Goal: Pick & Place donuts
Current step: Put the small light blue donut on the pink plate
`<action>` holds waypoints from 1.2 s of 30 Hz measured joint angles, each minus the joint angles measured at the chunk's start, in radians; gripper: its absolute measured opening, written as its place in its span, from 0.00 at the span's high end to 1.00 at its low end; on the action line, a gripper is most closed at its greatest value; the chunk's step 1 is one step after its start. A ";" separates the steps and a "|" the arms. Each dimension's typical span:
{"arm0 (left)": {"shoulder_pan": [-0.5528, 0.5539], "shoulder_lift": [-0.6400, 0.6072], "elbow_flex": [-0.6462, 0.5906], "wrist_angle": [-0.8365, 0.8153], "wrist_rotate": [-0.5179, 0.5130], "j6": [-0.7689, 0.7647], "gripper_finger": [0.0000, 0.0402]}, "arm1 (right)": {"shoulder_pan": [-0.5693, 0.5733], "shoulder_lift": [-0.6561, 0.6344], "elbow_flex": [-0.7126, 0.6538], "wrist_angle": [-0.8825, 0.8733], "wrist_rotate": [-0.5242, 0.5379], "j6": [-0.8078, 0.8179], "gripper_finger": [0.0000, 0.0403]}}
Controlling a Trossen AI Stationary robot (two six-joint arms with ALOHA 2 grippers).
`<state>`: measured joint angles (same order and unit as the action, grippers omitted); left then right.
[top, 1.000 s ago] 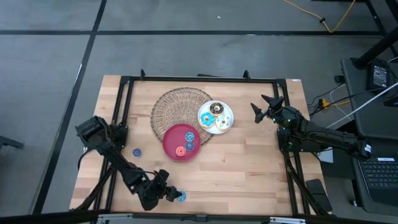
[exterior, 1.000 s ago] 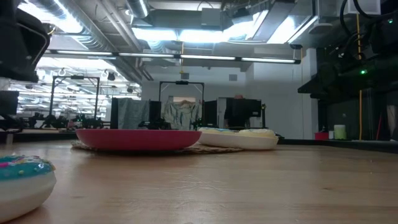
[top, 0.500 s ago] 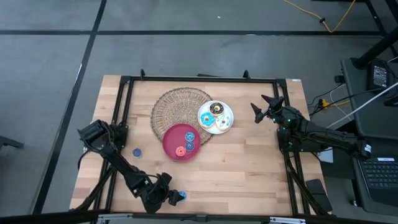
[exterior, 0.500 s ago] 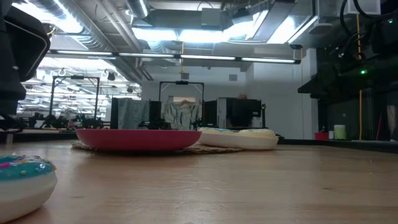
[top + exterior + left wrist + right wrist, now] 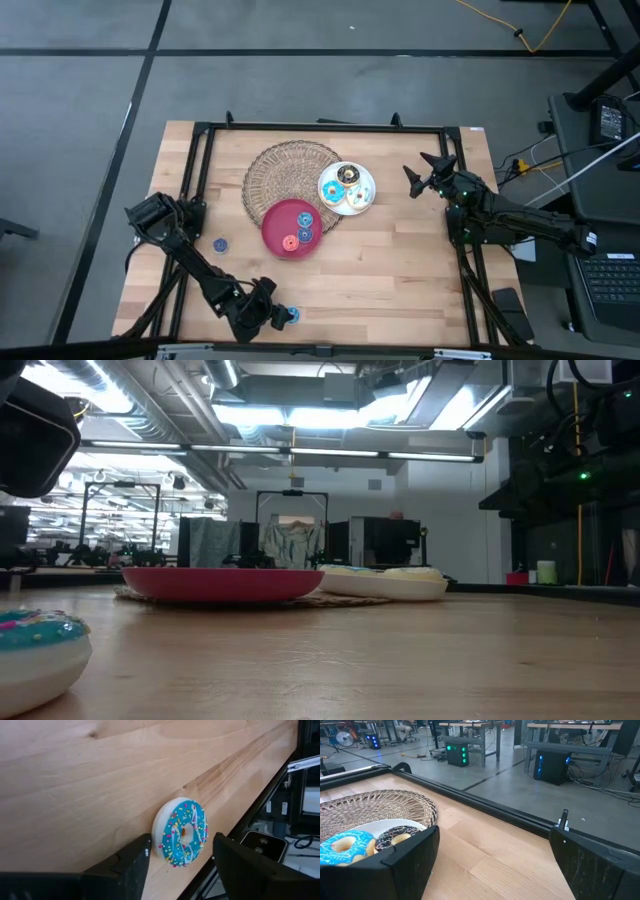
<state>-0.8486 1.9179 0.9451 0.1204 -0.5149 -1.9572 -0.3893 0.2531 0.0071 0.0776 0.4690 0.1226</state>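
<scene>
- The left gripper (image 5: 281, 316) is low at the table's near edge, its fingers spread on either side of a cyan sprinkled donut (image 5: 182, 831). In the left wrist view the left dark finger looks right up against the donut's side and only the right one stands clear of it, so the gripper is open and grips nothing.
- That donut lies flat on the bare wooden table (image 5: 400, 270), close to the near edge; the low view shows it at the far left, resting on the wood (image 5: 38, 647).
- Against the frame one second ago, the left arm has slid a little toward the donut and its gripper now brackets it. Since half a second ago the high view shows next to no change.
- In the low view the dark bulk of the left arm at the upper left has shifted from frame to frame, while the donut has stayed where it was.
- The right gripper (image 5: 425, 172) waits above the table's right side, near the white plate (image 5: 366, 198), fingers wide apart and empty. It has not moved across the three moments.
- The white plate holds a chocolate-brown donut (image 5: 349, 176) and a cyan one (image 5: 333, 192); a further pale piece beside them is probably another donut, though it is too small to tell.
- The red plate (image 5: 275, 228) overlaps the wicker mat (image 5: 280, 170) and carries three tiny rings (image 5: 300, 229).
- One small navy ring (image 5: 220, 244) lies alone on the wood, left of the red plate.
</scene>
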 joint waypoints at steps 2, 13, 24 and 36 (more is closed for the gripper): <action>0.000 0.000 0.000 -0.003 0.006 0.000 0.51 | 0.000 0.000 0.000 0.000 0.000 0.000 0.07; 0.000 0.000 -0.002 -0.014 0.020 -0.001 0.61 | 0.000 0.000 0.000 0.000 0.000 0.000 0.07; 0.000 0.001 -0.002 -0.015 0.029 -0.003 0.68 | 0.000 0.000 0.000 0.000 0.000 0.000 0.07; 0.000 0.002 -0.002 -0.014 0.036 -0.003 0.73 | 0.000 0.000 0.000 0.000 0.000 0.000 0.07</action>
<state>-0.8486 1.9198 0.9436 0.1066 -0.4793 -1.9602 -0.3893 0.2531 0.0071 0.0779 0.4690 0.1226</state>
